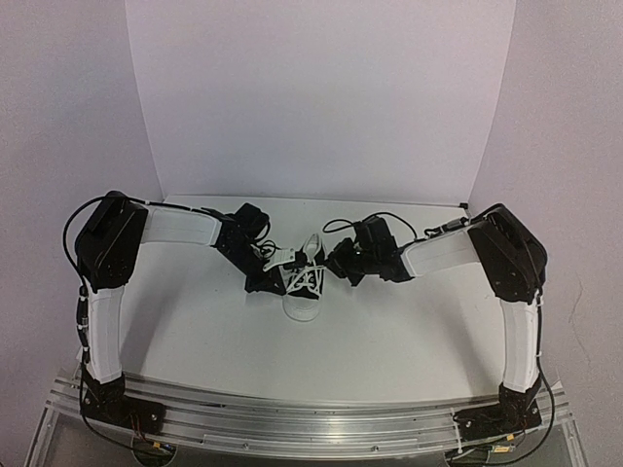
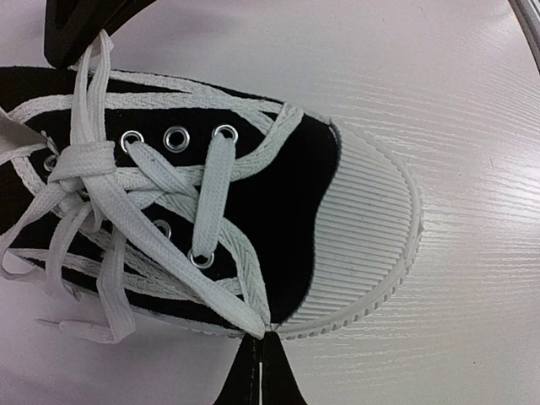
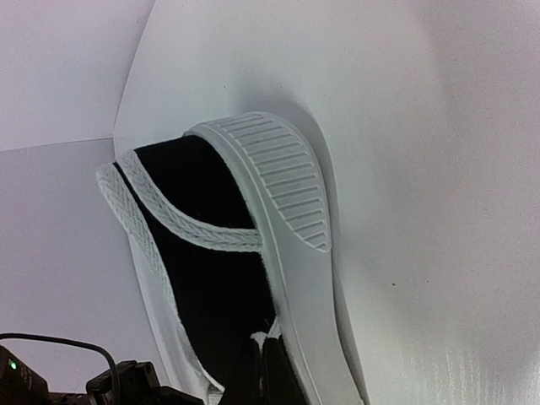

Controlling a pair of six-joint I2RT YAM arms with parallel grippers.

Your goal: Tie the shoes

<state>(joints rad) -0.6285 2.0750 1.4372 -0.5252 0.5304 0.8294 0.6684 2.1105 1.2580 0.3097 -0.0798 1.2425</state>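
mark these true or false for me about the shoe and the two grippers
1. Only one sneaker sits on the table. True.
2. Its toe cap is black. False: it is white ribbed rubber.
3. The laces are white. True.
4. The right gripper is wide open. False: it is shut, right at the sneaker.
5. Only the right arm reaches the sneaker. False: the left gripper is at it too, also shut.
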